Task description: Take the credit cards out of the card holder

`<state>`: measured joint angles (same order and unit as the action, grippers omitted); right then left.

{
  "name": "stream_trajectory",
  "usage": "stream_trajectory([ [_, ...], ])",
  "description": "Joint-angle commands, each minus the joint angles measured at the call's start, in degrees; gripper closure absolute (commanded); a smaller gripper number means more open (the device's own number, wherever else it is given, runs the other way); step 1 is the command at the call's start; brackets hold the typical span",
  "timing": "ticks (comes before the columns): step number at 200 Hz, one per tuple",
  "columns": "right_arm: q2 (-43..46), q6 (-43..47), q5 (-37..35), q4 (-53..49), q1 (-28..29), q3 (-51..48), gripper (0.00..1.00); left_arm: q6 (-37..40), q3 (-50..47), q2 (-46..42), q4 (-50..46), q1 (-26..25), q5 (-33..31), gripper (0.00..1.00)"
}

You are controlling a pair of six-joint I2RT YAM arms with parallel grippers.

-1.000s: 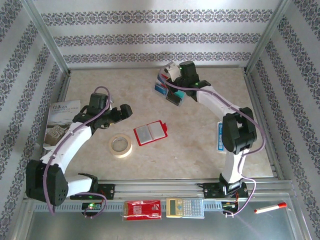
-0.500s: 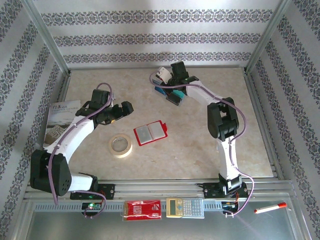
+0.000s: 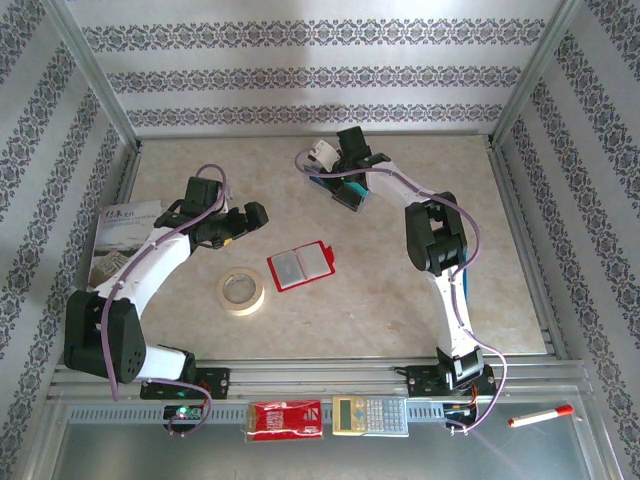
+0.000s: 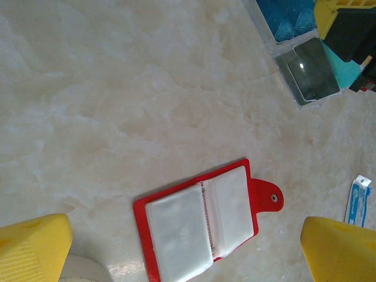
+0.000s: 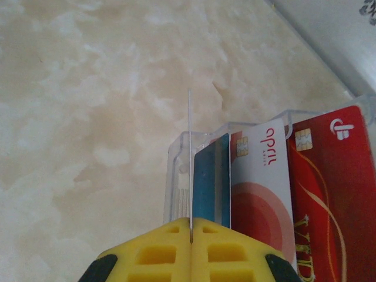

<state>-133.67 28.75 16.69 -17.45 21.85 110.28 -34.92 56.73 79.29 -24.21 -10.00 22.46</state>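
right arm has folded tighter and carried its hand leftward along the far side of the bench, over the clear tray. its fingers are pressed together on a thin edge-on card; judged a drop-off, with removal near complete. left hand hangs spread wide near the card holder, which lies open mid-bench, visible pockets apparently empty. count: at least five cards in the tray, namely blue card, dark card, teal card, white-and-red card and red card; one pinched; one holder; one tape roll.
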Motion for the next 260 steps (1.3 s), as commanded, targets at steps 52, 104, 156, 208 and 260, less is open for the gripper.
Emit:
stream_trajectory([
  [52,-1.52,-0.23,-2.87,-0.44,-0.75,2.06,0.97,-0.24,1.59,1.67,-0.49,1.03,1.4,0.0],
  [104,-0.94,-2.16,-5.11,0.2,-0.75,2.3,0.81,-0.25,1.61,1.93,-0.49,1.12,1.63,0.0],
  [156,0.87,-6.18,-7.9,0.9,-1.04,2.23,0.81,-0.33,1.37,1.61,-0.67,1.3,1.87,0.0],
  [208,10.89,-14.05,-4.74,2.56,-0.59,-4.95,0.79,-0.37,0.76,-0.77,-1.19,1.3,1.89,0.0],
  [260,27.39,-29.74,-6.6,1.89,1.94,-20.03,0.58,-1.49,-1.99,-4.5,0.3,1.3,2.69,0.0],
])
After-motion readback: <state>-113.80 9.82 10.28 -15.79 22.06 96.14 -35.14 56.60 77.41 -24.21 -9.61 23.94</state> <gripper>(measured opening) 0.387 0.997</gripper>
